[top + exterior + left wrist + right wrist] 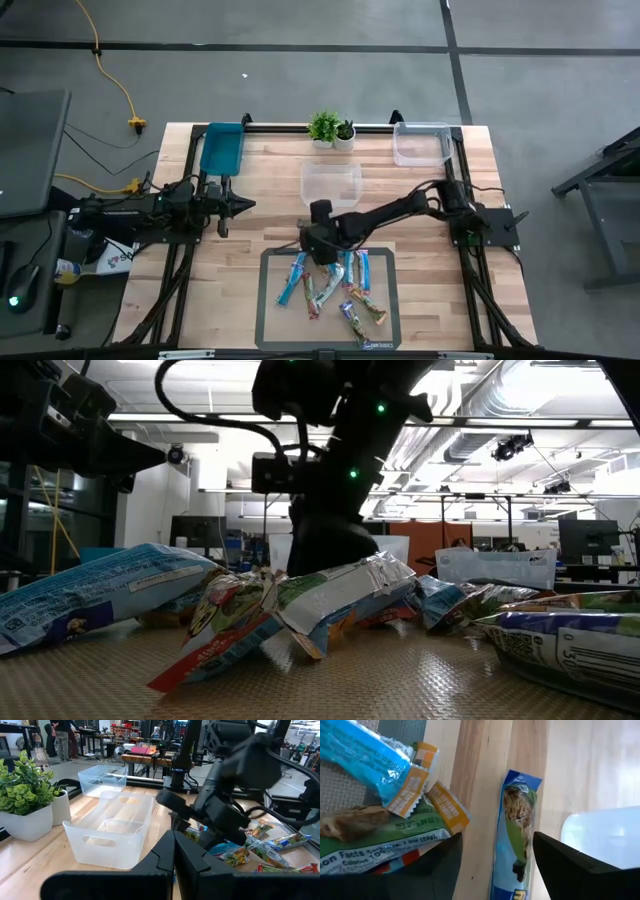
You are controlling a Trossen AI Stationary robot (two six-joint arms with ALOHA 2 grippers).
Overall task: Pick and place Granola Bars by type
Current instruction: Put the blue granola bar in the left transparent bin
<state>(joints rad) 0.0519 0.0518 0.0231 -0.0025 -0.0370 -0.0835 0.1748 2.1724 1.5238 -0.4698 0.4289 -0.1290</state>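
Surface: light wooden table (250, 230) in a black frame, with a grey textured mat (385, 300) on its near edge. Room: grey floor, a yellow cable (112, 75); benches, monitors and ceiling ducts beyond in the low view.

Right gripper (322, 255): lowered at the mat's far edge, fingers (570, 865) spread wide. Holds nothing; whether the tips touch the wood cannot be told.

Blue granola bar (514, 835): lies flat on bare wood between the spread fingers, long axis along the gap between them, green and brown print on its face.

Granola bars, remainder (335, 290): a loose heap on the mat just beside the gripper, blue, green and orange wrappers overlapping at mixed angles.

Clear bin (331, 185): on the wood just beyond the gripper.

Second clear bin (420, 143), two potted plants (331, 130) and blue bin (221, 148): along the far edge.

Left gripper (232, 206): well to one side, above bare wood, fingers closed together, nothing in them.
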